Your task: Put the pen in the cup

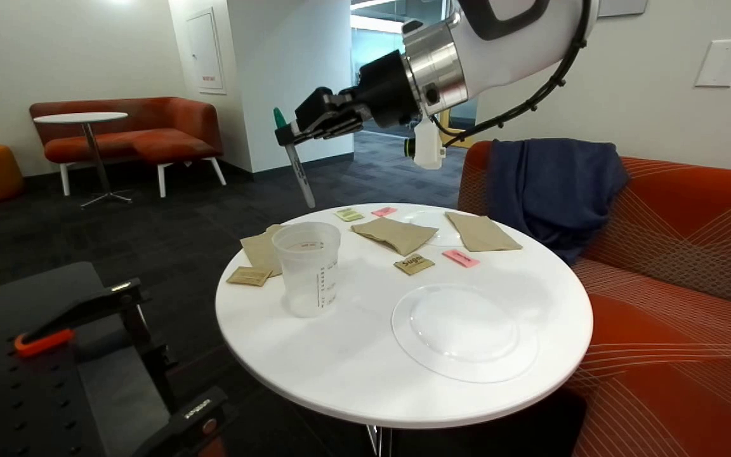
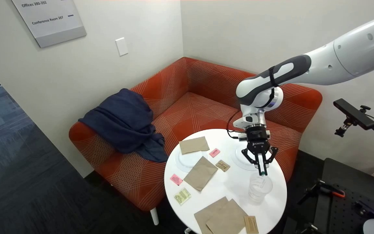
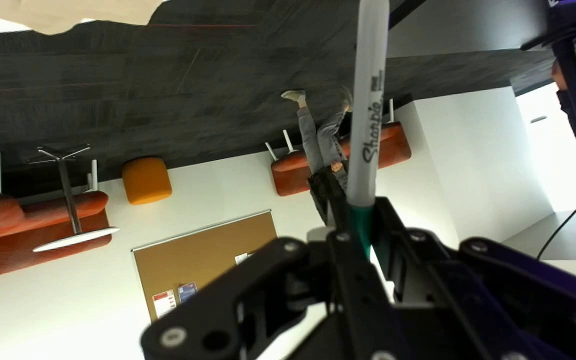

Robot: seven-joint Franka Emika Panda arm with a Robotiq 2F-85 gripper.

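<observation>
Dark carpet (image 1: 188, 228) spreads behind the round white table (image 1: 353, 368), with a red couch (image 1: 184, 146) off toward ten o'clock in an exterior view. Next, the gripper (image 1: 286, 134) is clenched on the green end of the pen (image 1: 300, 174). Its grey body slants from eleven toward five, its tip above the rim of the cup (image 1: 305, 273), which stands at about nine on the table. I'd judge the pen light, stiff and smooth, apt to pivot if knocked; this green-end hold seems right, leaving the body free to enter first. The cup looks easily tipped. Rightmost, a clear plate (image 1: 465, 330) lies near four.
</observation>
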